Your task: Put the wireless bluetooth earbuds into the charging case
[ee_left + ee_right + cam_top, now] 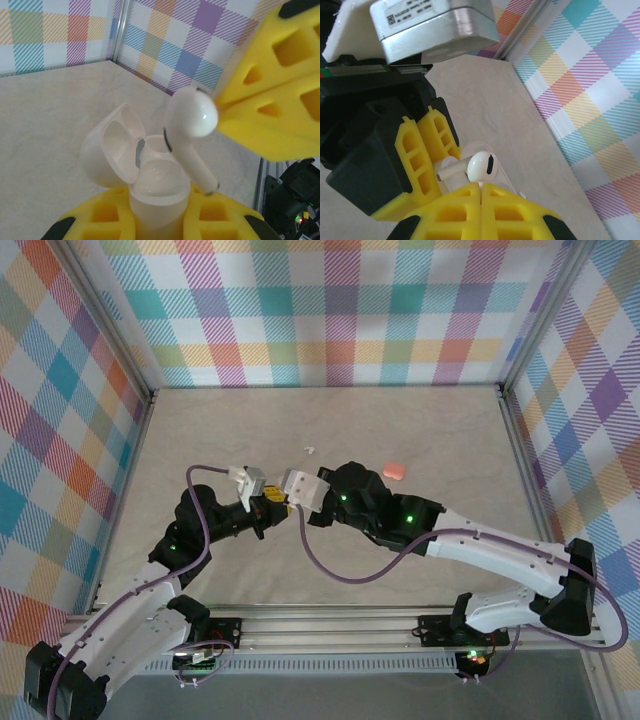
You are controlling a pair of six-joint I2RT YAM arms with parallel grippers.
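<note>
- My left fingers (105,217) are clamped tight around the body of a small, glossy white plastic charging case (155,195). They hold it upright with its mouth facing the left wrist camera.
- The case's rounded lid (117,142) is swung open to the left in that view, and its hollow shows plain white.
- My right fingers (515,210) are pinched fully together on the head of a white stemmed wireless earbud (192,117).
- The earbud hangs over the open mouth of the case. Its bulb is above the rim and its stem slants down across the right side of the opening, so it is not seated in a well.
- I cannot tell whether the stem touches the rim.
- The well behind the earbud is partly hidden, so I cannot tell what is in it.
- From the top camera, both sets of fingers meet near the middle of the beige table (200,430).
- Beyond them on the table lie a tiny white thing (309,450) and a small coral-pink rounded thing (394,471), well apart from the held case. Both are too small for me to make out further.
</note>
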